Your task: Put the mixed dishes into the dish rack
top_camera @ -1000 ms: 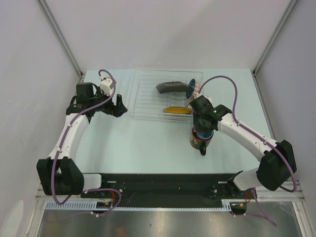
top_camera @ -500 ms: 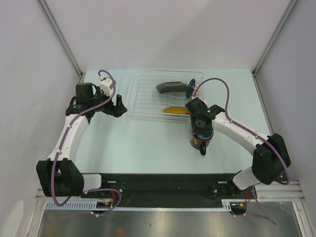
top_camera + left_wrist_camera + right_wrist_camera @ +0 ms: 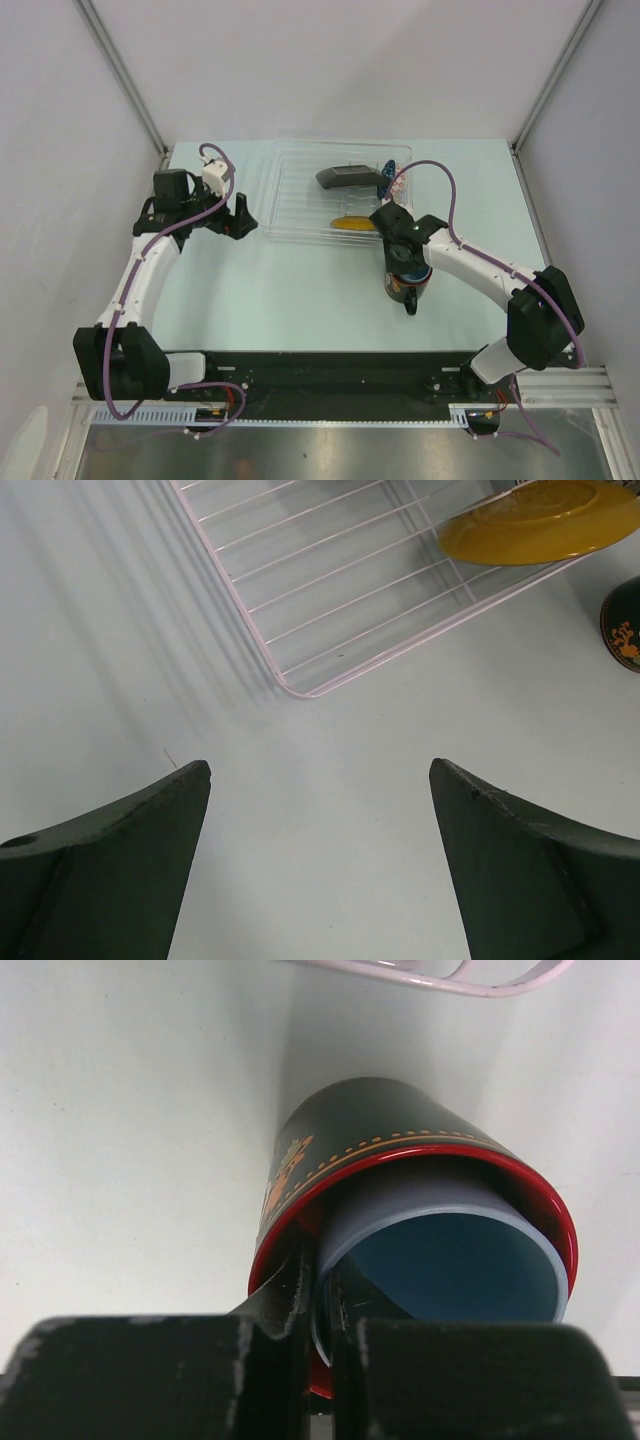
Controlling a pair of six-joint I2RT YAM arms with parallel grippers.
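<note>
The red-rimmed mug [image 3: 404, 283] with a blue cup inside stands in front of the dish rack [image 3: 290, 200], its dark handle toward the near edge. My right gripper [image 3: 398, 262] is shut on the blue cup's rim, one finger inside and one outside, as the right wrist view shows for gripper [image 3: 325, 1280] and cup [image 3: 390, 1130]. In the rack lie the yellow plate [image 3: 355, 223], the dark square plate [image 3: 345, 177] and the blue-white bowl [image 3: 389, 178] on edge. My left gripper [image 3: 240, 215] is open and empty left of the rack, over bare table [image 3: 320, 780].
The left wrist view shows the rack's near left corner [image 3: 300, 685], the yellow plate [image 3: 540, 525] and the mug's side [image 3: 625, 630]. The rack's front edge [image 3: 450, 972] lies just beyond the mug. Grey walls close in the table on three sides.
My right arm has swung its elbow and wrist slightly left toward the rack, now holding the blue cup inside the mug, which has barely shifted. The left arm has not moved.
</note>
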